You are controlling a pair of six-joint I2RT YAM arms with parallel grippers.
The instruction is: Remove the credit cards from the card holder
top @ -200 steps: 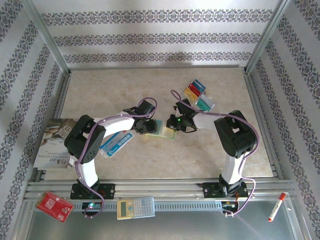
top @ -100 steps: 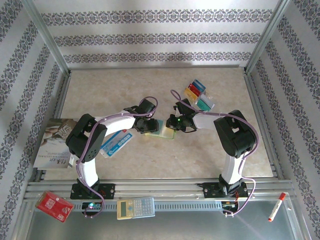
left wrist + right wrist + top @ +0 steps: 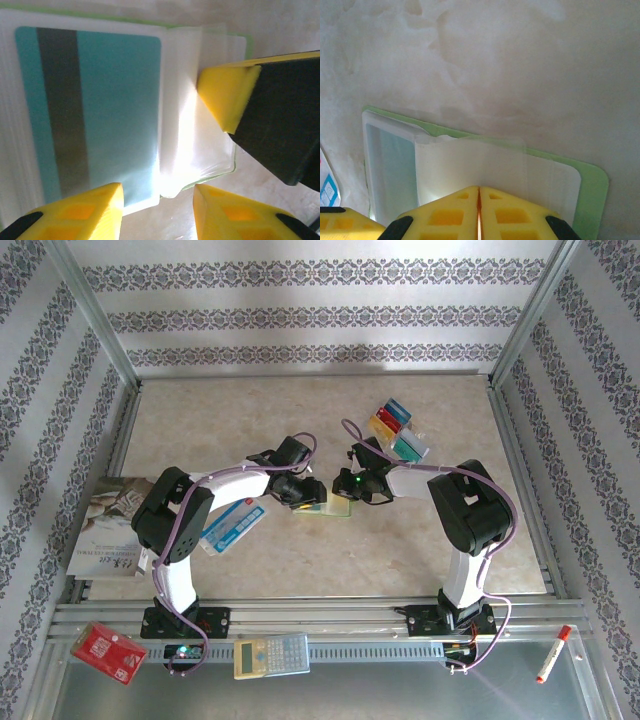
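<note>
Green card holder (image 3: pixel 336 507) lies open flat mid-table (image 3: pixel 300 410), btw the two grippers. L gripper (image 3: pixel 157 212) is part open, fingers straddling the near edge of the holder's clear sleeve (image 3: pixel 200 145), nothing clamped. A teal card (image 3: pixel 100 100) w/ dark stripe sits inside the holder. R gripper (image 3: pixel 479 197) is nearly closed, tips close together and pressed down on the clear sleeve; can't tell if any film is pinched. Loose cards (image 3: pixel 398 430) (yellow, red, blue, teal) lie bunched beyond the R gripper, apart from the holder. Blue-white packet (image 3: pixel 232 525) lies under the L arm.
</note>
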